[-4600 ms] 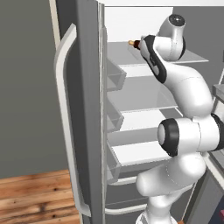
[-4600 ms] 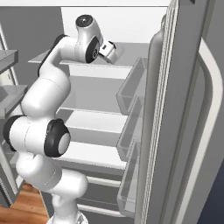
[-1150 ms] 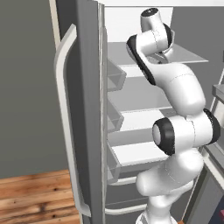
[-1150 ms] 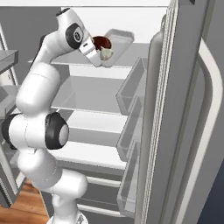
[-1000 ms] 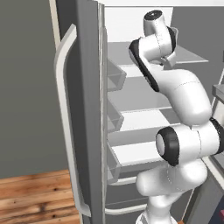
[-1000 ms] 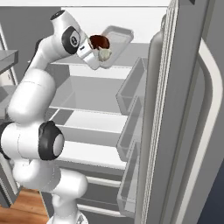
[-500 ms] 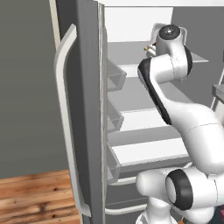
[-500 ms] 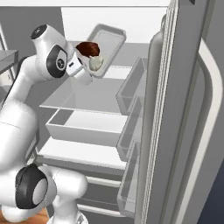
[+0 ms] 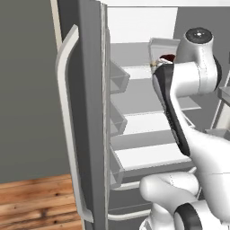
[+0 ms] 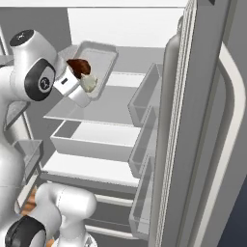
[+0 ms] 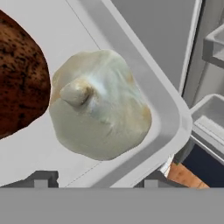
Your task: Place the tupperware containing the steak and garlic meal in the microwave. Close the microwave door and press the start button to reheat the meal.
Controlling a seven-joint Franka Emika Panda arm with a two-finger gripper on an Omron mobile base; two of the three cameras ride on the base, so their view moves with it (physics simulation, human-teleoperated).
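The claw grips the rigid, light tupperware at its rim corner, tilted; loose steak and garlic may slide.

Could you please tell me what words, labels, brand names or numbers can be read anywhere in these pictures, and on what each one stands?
None: no readable word, label, brand, number or sign stands on the tupperware, the steak, the garlic, the fridge door or the fridge shelves.
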